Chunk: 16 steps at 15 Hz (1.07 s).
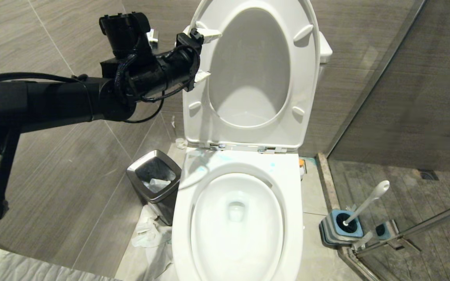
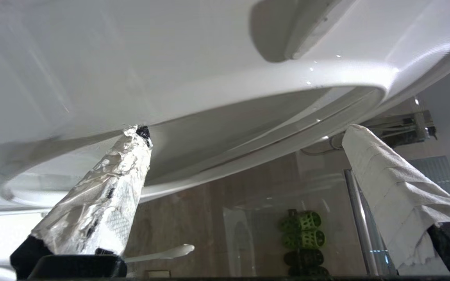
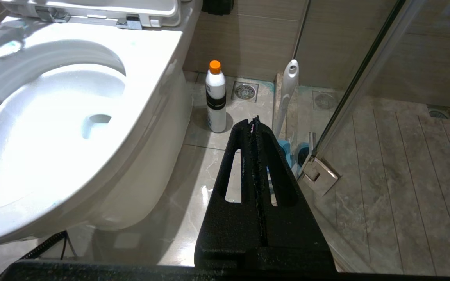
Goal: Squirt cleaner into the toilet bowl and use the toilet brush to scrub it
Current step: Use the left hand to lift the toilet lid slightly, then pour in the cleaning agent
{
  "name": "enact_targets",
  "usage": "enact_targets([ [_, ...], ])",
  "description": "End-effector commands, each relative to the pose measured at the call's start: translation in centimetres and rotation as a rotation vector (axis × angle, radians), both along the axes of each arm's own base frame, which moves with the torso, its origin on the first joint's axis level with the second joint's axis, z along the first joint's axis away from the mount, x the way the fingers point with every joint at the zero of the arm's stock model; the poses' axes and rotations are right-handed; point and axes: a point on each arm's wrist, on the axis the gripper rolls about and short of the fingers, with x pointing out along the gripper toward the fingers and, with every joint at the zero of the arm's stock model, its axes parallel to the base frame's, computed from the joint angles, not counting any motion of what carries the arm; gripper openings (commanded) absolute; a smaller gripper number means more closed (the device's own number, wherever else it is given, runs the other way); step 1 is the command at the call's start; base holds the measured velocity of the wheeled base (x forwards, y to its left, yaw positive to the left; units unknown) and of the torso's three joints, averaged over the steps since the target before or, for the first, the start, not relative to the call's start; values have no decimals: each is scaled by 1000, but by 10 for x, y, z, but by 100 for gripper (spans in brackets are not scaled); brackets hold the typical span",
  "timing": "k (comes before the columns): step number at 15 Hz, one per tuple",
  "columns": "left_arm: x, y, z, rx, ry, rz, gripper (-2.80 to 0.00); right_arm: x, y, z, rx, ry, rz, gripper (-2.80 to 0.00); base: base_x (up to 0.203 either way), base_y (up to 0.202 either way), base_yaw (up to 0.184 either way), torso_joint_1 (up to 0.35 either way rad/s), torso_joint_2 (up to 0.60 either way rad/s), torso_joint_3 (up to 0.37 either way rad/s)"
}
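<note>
The white toilet bowl stands open below me, with its seat and lid raised. Pale blue smears of cleaner mark the rim near the hinges. A white bottle with an orange cap stands on the floor beside the toilet. The toilet brush stands in its blue-grey holder at the right, handle up. My left gripper is open and holds nothing. Its paper-wrapped fingers sit at the raised seat's left edge. My right gripper is shut and empty, low beside the bowl.
A steel-rimmed bin with paper inside stands left of the toilet, with crumpled tissue on the floor by it. A glass shower door closes off the right, its hinge near the brush holder. A floor drain lies behind the bottle.
</note>
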Motion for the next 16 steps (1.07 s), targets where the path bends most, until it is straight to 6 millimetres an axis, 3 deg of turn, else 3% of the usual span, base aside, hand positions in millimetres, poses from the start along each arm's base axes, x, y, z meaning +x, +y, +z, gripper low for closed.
enact_targets([
  [1, 2, -1, -2, -12, 4, -8, 0, 2, 0, -7, 0, 24, 0, -280, 0, 0, 0, 0, 0, 0],
  [4, -3, 1, 5, -23, -5, -13, 0, 2, 0, -7, 0, 24, 1, -280, 0, 0, 0, 0, 0, 0],
  [7, -32, 13, 37, -76, -17, -78, 0, 2, 0, -7, 0, 24, 0, -280, 0, 0, 0, 0, 0, 0],
  [12, -108, 29, 83, -73, 127, -181, 0, 2, 0, -7, 0, 23, 1, -280, 0, 0, 0, 0, 0, 0],
  [16, -183, 52, 94, 41, 332, -213, 0, 2, 0, -7, 0, 24, 0, -280, 0, 0, 0, 0, 0, 0],
])
